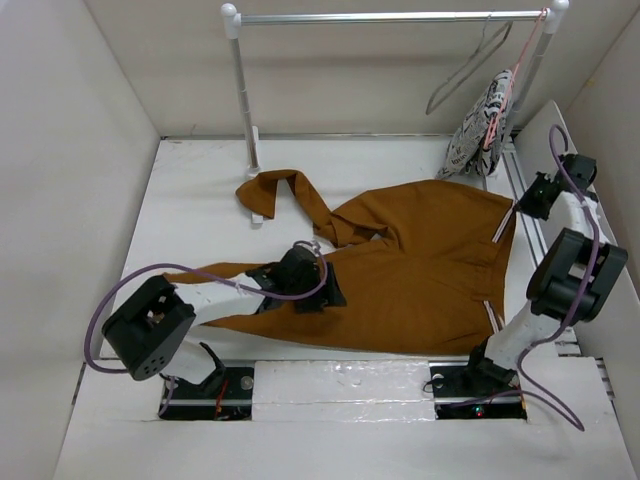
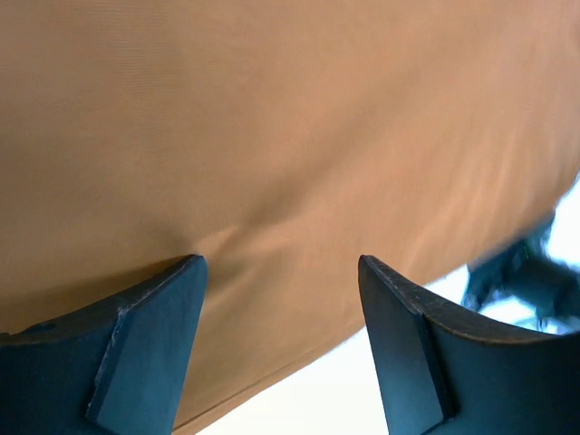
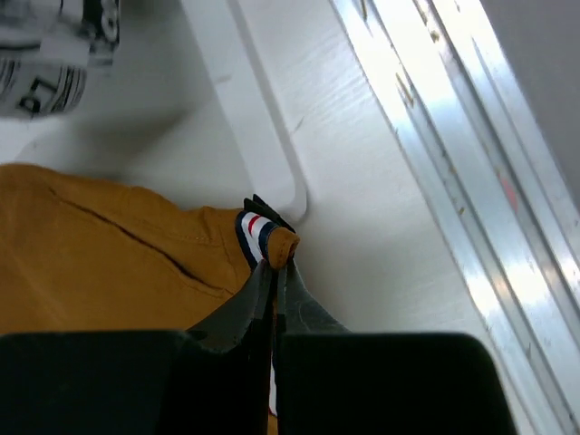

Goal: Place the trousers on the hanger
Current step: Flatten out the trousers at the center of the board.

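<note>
The rust-brown trousers (image 1: 420, 265) lie spread on the white table, waistband to the right, one leg folded toward the back left. The grey wire hanger (image 1: 468, 66) hangs on the rail at the back right. My right gripper (image 1: 530, 197) is shut on the striped waistband corner (image 3: 270, 237) of the trousers (image 3: 100, 254) at their far right edge. My left gripper (image 1: 318, 288) is open just over the trousers (image 2: 272, 136) near their front edge, with brown cloth between and beyond its fingers (image 2: 145, 335).
A black-and-white patterned cloth (image 1: 480, 125) hangs by the hanger on the rack (image 1: 240, 80). The rack's right foot (image 3: 263, 136) and a metal rail (image 3: 453, 163) lie along the table's right side. White walls close in on both sides.
</note>
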`<state>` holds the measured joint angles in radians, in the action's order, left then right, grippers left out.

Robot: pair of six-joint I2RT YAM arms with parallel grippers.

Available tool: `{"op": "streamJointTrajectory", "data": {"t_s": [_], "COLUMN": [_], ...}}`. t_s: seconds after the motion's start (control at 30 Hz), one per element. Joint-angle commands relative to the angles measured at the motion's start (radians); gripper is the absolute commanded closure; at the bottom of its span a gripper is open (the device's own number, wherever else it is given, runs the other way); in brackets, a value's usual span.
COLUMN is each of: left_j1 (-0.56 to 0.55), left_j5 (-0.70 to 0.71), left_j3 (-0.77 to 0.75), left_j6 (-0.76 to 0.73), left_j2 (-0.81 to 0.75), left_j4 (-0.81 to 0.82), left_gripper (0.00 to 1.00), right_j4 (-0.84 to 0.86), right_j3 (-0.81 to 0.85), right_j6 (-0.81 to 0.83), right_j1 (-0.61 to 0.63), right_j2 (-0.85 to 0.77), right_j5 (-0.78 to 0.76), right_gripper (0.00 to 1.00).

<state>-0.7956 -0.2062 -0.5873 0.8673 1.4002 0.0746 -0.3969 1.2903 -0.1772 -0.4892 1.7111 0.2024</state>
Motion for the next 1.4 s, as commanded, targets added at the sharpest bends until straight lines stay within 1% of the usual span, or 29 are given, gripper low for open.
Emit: {"op": "streamJointTrajectory", "data": {"t_s": [0.0,0.03,0.07,0.13,0.17,0.23,0.27,0.3,0.33,0.37,0.4,0.43,0.47,0.5,0.53,0.57,0.6,0.63,0.7,0.73,0.77,0.8,0.87,1.0,1.07,1.13,1.23,1.33,1.37], "left_j1": [-0.114,-0.114,-0.114,-0.114,-0.100,-0.036,-0.004,0.034,0.123,0.180,0.243,0.309,0.434,0.490,0.539,0.631,0.631,0.641,0.641,0.641,0.641,0.641,0.656,0.677,0.687,0.687,0.687,0.687,0.687], "left_j5": [-0.087,-0.093,-0.091,-0.062,-0.026,0.118,0.167,0.268,0.309,0.341,0.349,0.334,0.315,0.263,0.228,0.179,0.179,0.185,0.256,0.280,0.306,0.345,0.332,0.370,0.340,0.317,0.294,0.295,0.300], "left_j3": [-0.024,-0.025,-0.090,-0.158,-0.243,-0.322,-0.385,-0.410,-0.430,-0.443,-0.447,-0.450,-0.447,-0.447,-0.445,-0.474,-0.474,-0.494,-0.572,-0.603,-0.633,-0.640,-0.649,-0.750,-0.808,-0.818,-0.821,-0.873,-0.894], "left_j6": [0.068,0.062,0.056,0.032,0.009,-0.002,-0.013,-0.016,-0.020,-0.031,-0.053,-0.065,-0.082,-0.088,-0.094,-0.102,-0.106,-0.117,-0.143,-0.154,-0.154,-0.149,-0.142,-0.136,-0.137,-0.145,-0.155,-0.169,-0.175], "left_j2": [0.081,0.095,0.106,0.086,0.065,-0.014,-0.045,-0.070,-0.111,-0.127,-0.135,-0.135,-0.127,-0.110,-0.066,0.000,0.040,0.071,0.135,0.188,0.206,0.233,0.265,0.448,0.503,0.545,0.577,0.617,0.618], "left_j4": [-0.056,-0.056,-0.112,-0.165,-0.241,-0.311,-0.358,-0.377,-0.389,-0.391,-0.385,-0.374,-0.340,-0.323,-0.308,-0.282,-0.282,-0.271,-0.285,-0.295,-0.291,-0.279,-0.233,-0.278,-0.292,-0.244,-0.196,-0.222,-0.232], "left_gripper": [0.31,0.30,0.29,0.26,0.25,0.25,0.25,0.25,0.25,0.25,0.25,0.25,0.25,0.25,0.26,0.28,0.28,0.29,0.31,0.31,0.31,0.31,0.31,0.32,0.32,0.32,0.47,0.68,1.00], "right_j4": [0.011,-0.020,-0.048,-0.094,-0.086,-0.004,0.010,0.050,0.078,0.102,0.130,0.115,0.090,0.075,0.066,0.026,0.026,0.029,0.009,0.007,0.016,0.030,0.010,-0.040,-0.066,-0.069,-0.095,-0.135,-0.135], "right_j3": [0.203,0.204,0.243,0.277,0.250,0.077,0.016,-0.050,-0.175,-0.231,-0.280,-0.336,-0.357,-0.379,-0.403,-0.458,-0.459,-0.479,-0.523,-0.535,-0.552,-0.581,-0.588,-0.579,-0.563,-0.545,-0.525,-0.516,-0.523], "right_j6": [0.018,0.018,0.034,0.059,0.067,0.071,0.070,0.067,0.065,0.062,0.062,0.080,0.102,0.110,0.114,0.105,0.105,0.105,0.091,0.081,0.064,0.056,0.044,-0.005,-0.018,-0.016,-0.015,-0.027,-0.033], "right_j1": [0.007,0.017,0.026,0.053,0.084,0.124,0.176,0.207,0.239,0.280,0.382,0.430,0.481,0.586,0.636,0.722,0.766,0.805,0.874,0.927,0.948,0.966,1.018,1.115,1.136,1.137,1.147,1.157,1.166], "right_j2": [0.106,0.107,0.142,0.133,0.063,-0.057,-0.120,-0.242,-0.299,-0.355,-0.445,-0.479,-0.505,-0.531,-0.572,-0.603,-0.604,-0.639,-0.680,-0.714,-0.726,-0.732,-0.737,-0.761,-0.786,-0.794,-0.791,-0.795,-0.800], "right_j5": [-0.115,-0.130,-0.144,-0.133,-0.127,-0.080,-0.072,-0.031,-0.002,0.015,0.038,0.061,0.075,0.097,0.103,0.101,0.101,0.106,0.050,0.036,0.037,0.055,0.063,-0.020,-0.043,-0.044,-0.040,-0.078,-0.086], "right_gripper": [0.77,0.62,0.48,0.35,0.34,0.36,0.40,0.48,0.77,0.93,1.00,1.00,1.00,1.00,1.00,0.98,0.98,0.81,0.67,0.55,0.50,0.49,0.48,0.48,0.48,0.48,0.48,0.48,0.48]}}
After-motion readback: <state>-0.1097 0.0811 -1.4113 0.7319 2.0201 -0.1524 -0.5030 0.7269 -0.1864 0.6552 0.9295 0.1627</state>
